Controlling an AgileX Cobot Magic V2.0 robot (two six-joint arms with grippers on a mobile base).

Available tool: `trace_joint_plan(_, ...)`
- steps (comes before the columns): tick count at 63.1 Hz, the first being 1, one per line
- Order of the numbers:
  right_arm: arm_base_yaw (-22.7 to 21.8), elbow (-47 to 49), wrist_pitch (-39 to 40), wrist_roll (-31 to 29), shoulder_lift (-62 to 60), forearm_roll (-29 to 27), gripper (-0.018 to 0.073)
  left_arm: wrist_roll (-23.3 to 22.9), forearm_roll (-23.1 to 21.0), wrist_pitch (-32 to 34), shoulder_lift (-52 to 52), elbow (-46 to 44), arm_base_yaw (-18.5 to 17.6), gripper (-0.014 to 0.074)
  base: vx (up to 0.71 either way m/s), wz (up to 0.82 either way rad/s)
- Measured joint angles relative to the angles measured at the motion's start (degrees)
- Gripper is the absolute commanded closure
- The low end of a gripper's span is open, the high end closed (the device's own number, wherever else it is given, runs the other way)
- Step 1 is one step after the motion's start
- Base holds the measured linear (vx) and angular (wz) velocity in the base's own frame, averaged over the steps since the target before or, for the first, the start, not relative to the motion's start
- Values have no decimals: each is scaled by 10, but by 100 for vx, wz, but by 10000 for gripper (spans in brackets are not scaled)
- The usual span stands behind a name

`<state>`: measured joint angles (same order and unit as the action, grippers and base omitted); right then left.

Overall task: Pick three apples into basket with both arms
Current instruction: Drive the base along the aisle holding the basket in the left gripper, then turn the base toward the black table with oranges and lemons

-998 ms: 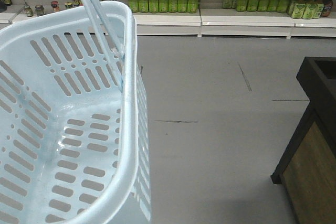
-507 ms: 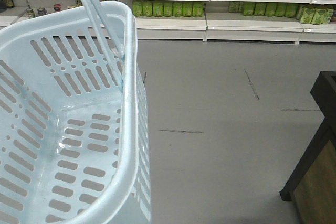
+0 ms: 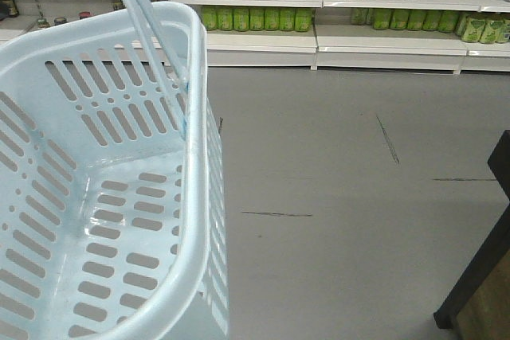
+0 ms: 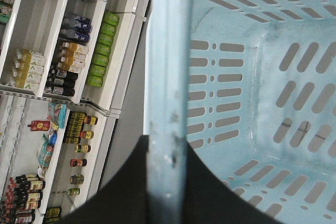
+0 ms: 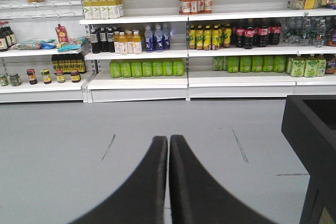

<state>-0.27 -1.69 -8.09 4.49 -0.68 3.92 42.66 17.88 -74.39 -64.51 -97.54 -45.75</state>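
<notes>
- Progress so far, as the robot stands?
- None that shows. The basket [image 3: 195, 117] is empty: its slotted bottom is bare, and no apples appear in any view. All three picks seem to be left.
- Where is the basket?
- At the robot's left, apparently held up over the grey floor [image 3: 335, 157] by its hoop handle [image 4: 167, 51]. The left tool [image 4: 165, 142] is clamped around that handle, with a black finger on either side.
- And the right tool [image 5: 168, 139]?
- Closed on nothing, with its fingers pressed together. It faces the drink shelves [image 5: 136, 80], with a dark-rimmed stand [image 5: 310, 124] at its right.
- How does the basket look?
- Pale blue-white plastic, rounded corners, a slightly scuffed handle.
</notes>
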Motion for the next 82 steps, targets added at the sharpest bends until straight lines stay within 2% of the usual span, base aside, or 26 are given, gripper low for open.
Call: trace_joint_plan(82, 0, 0, 0, 0, 0, 0, 568, 0, 0, 0, -5, 0, 0, 603, 6, -5)
